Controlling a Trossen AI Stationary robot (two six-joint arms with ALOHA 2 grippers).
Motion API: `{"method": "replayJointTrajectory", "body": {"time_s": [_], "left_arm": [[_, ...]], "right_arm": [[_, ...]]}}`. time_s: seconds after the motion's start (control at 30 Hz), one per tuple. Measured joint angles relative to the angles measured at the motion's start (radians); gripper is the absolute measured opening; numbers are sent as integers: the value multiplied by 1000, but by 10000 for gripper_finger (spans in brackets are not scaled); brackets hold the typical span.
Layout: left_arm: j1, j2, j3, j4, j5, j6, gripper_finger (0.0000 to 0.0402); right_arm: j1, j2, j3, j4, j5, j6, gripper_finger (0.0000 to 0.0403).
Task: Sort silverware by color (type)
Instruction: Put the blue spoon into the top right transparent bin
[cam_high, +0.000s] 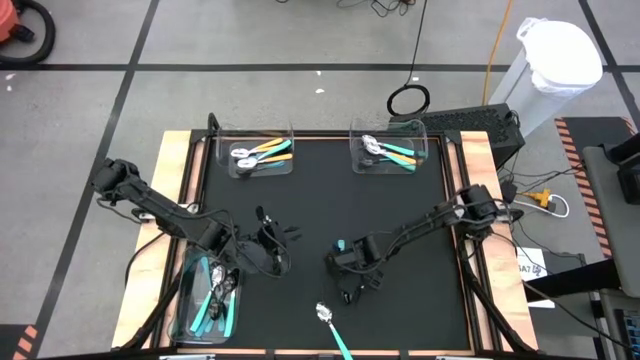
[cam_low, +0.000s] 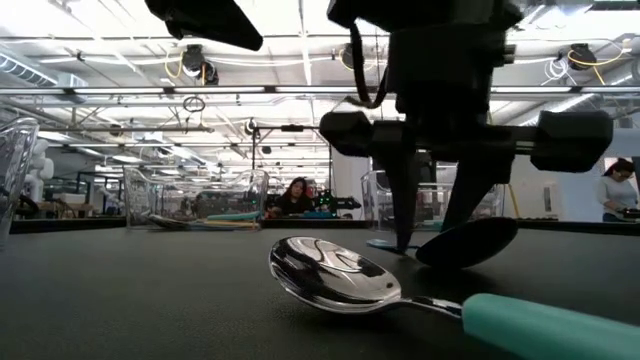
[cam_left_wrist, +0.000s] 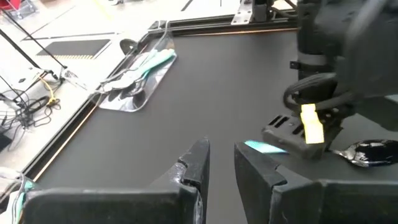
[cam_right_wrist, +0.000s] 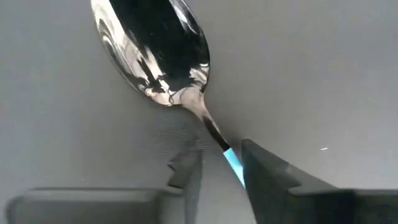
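A light-blue-handled spoon (cam_right_wrist: 155, 56) lies on the black mat under my right gripper (cam_right_wrist: 217, 165). That gripper points down and is open, one finger on either side of the handle just behind the neck. In the low view the spoon's bowl (cam_low: 470, 242) shows dark beside the right gripper (cam_low: 425, 235). A teal-handled spoon (cam_high: 330, 325) lies flat near the table's near edge, its bowl (cam_low: 330, 275) facing up. My left gripper (cam_left_wrist: 221, 155) is open, holds nothing, and hovers left of the right gripper (cam_high: 350, 285). My right gripper stands astride the light-blue handle (cam_right_wrist: 233, 165), fingers coming from above and lying across it. One finger (cam_right_wrist: 264, 171) is right against the handle, and I cannot tell whether it touches. The other finger stands apart from it.
Three clear bins stand on the mat. The far-left bin (cam_high: 225, 140) holds orange and teal spoons, the far-right bin (cam_high: 420, 135) holds teal and orange ones, and the near-left bin (cam_high: 190, 300) holds several more. Bare mat lies between the far bins and the grippers. People sit in the room beyond.
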Motion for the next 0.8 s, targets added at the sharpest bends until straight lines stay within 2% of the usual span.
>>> {"method": "replayJointTrajectory", "body": {"time_s": [0.23,0.33,0.5,0.7,0.8], "left_arm": [[17,0,0,1,-2,1,73],[26,0,0,0,-5,1,73],[29,0,0,-7,-9,24,73],[30,0,0,1,-149,79,73],[30,0,0,-1,-166,79,73]], "right_arm": [[-66,2,-1,-51,-113,159,10],[-82,0,-1,-65,-136,228,8],[-94,-39,-7,-102,-109,307,2],[-129,-134,-9,-165,-112,453,1],[-155,-197,-36,-171,-86,489,1]]}}
